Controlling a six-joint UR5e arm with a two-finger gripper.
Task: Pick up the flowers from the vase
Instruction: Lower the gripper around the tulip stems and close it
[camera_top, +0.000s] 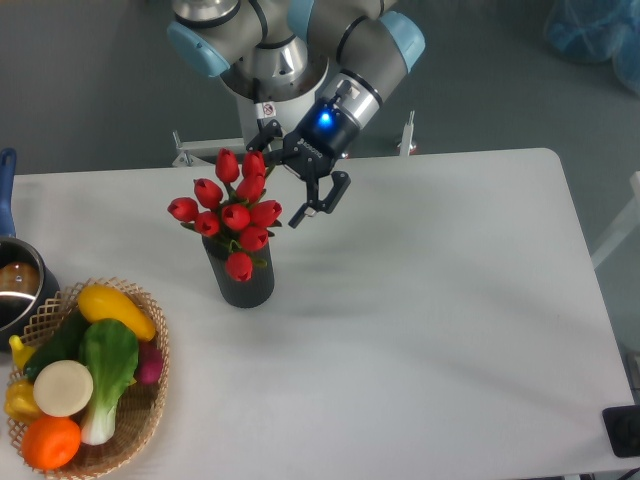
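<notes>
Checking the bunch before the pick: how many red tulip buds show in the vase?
10 on the flowers: two at the top, one below them, two on the left, three in the middle, one just below those, one lowest over the vase mouth. More may hide behind them.
</notes>
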